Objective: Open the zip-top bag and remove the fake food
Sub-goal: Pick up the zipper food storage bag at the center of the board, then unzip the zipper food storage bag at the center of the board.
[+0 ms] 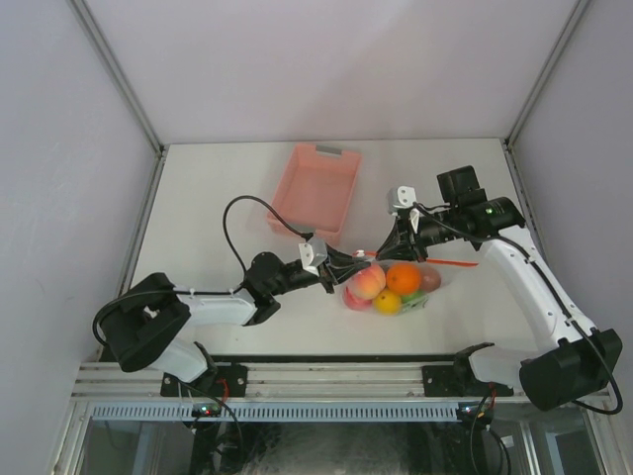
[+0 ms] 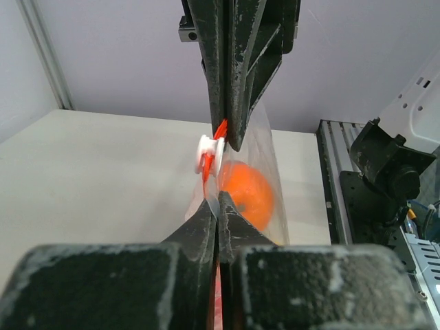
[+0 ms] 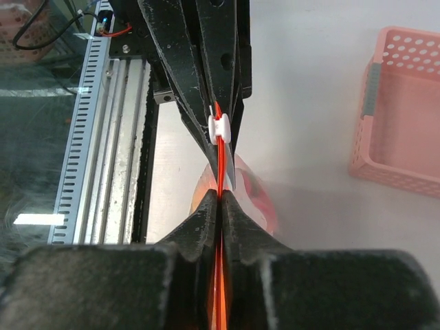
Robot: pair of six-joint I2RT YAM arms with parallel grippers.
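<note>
Clamping the crinkly zip-top bag (image 1: 407, 289) at its red strip (image 3: 221, 159): left end effector (image 2: 218, 208), right end effector (image 3: 220, 199).

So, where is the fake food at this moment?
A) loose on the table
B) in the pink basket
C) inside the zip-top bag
C: the coloured pieces of fake food show through the clear zip-top bag, and no piece lies in the pink basket behind it.

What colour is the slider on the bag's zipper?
The slider is white, seen best in the right wrist view.
</note>
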